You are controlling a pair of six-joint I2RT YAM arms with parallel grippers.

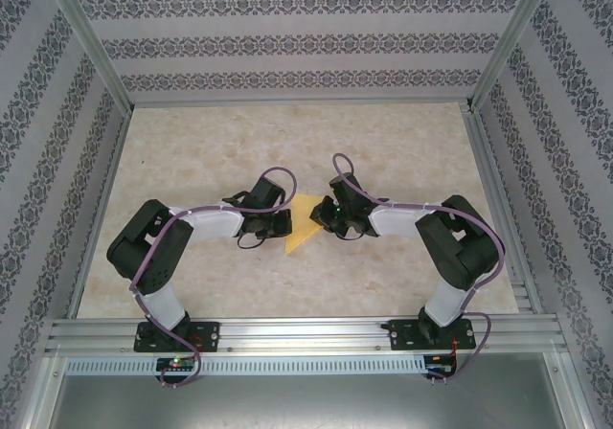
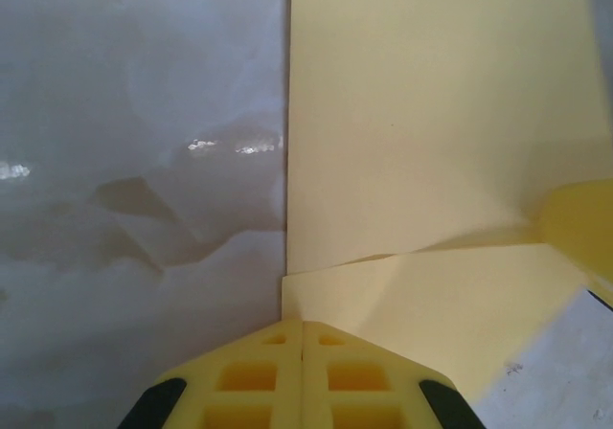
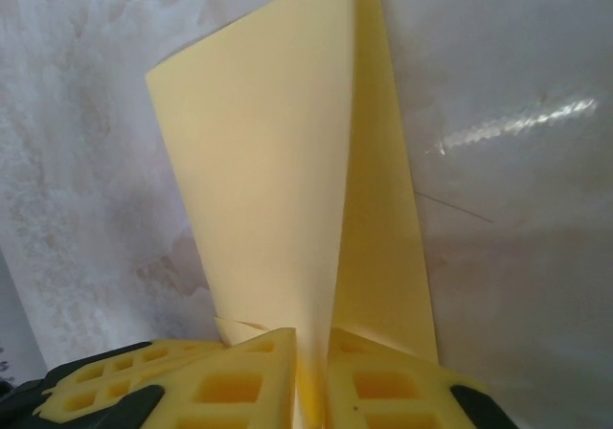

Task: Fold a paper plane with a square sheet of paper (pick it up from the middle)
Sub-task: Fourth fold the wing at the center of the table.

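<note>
The square sheet of paper (image 1: 305, 224), yellow-orange and partly folded, lies mid-table between both grippers. My left gripper (image 1: 284, 222) comes at it from the left. In the left wrist view its yellow fingers are pressed together (image 2: 303, 326) at the corner of a raised flap of the sheet (image 2: 431, 113). My right gripper (image 1: 324, 215) reaches in from the right. In the right wrist view its jaws (image 3: 311, 338) pinch a curled-up layer of the sheet (image 3: 278, 161), which stands up between the fingers above a flat layer on the table. One yellow right finger (image 2: 578, 226) shows blurred at the sheet's far edge in the left wrist view.
The pale marbled tabletop (image 1: 192, 161) is bounded by aluminium frame rails (image 1: 306, 331) at the near edge and by patterned walls (image 1: 287, 46) on three sides. Both arm bases are bolted to the near rail.
</note>
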